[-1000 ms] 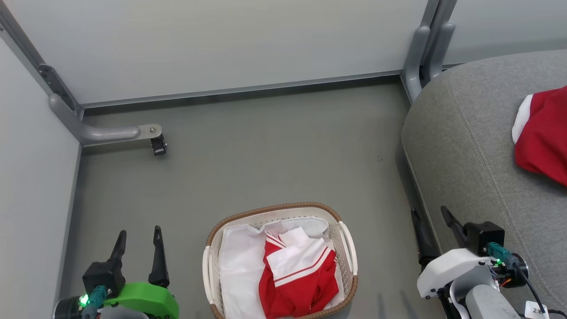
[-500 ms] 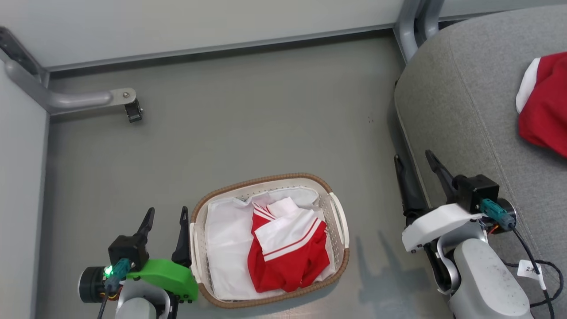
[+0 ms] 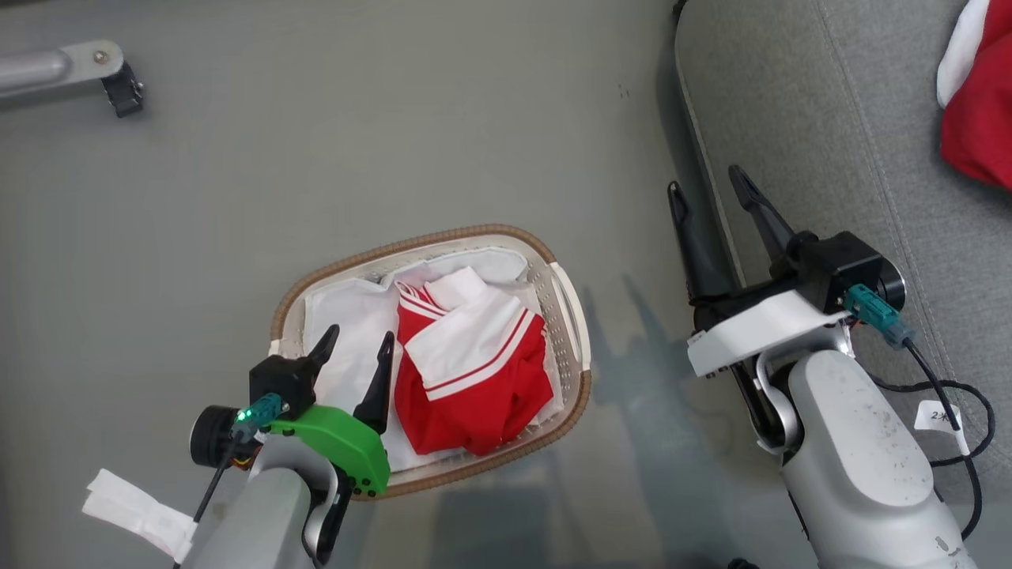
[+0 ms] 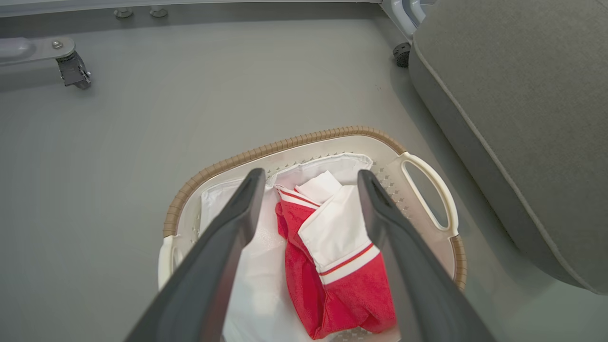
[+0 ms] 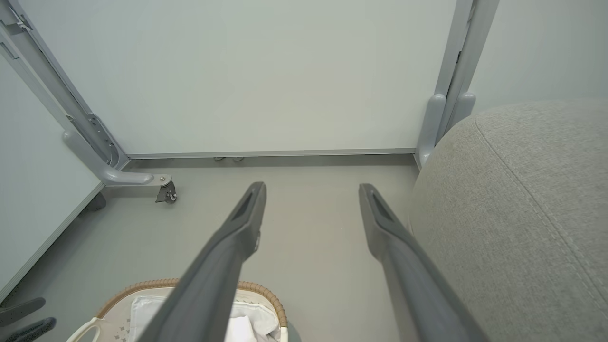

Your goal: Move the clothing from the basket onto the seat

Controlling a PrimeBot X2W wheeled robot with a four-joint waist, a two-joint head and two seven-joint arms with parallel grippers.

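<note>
- Caster leg of grey metal, with a small black wheel at its end, juts in at the upper left of the head view and stands on the smooth grey floor.
- At the lower left the left arm rises from the bottom edge as a pale forearm leaning up and to the right. It has a green cover at the wrist and a white tag hanging beside it.
- The left gripper points up the view with its two dark fingers spread apart and nothing between them. Its tips lie over the left half of the basket, against the white liner.
- In the left wrist view those fingers frame the basket's contents from above. Whether they touch the fabric cannot be told.
- The basket stands on the floor between the two arms. It is oval, white and perforated, with a brown woven rim and a white handle facing the seat.
- A red garment with a white panel and white stripes lies crumpled in the basket's right half, on top of the liner.
- The right gripper is held well apart from the basket, its fingers wide apart and empty, angled up and slightly left. One finger shows against the floor, the other over the seat's edge.
- The right arm climbs from the lower right, with a white wrist shell and a black cable looping off it.
- The seat, a grey woven cushion, fills the upper right.
- A second red garment with white trim lies on the seat at the right edge.
</note>
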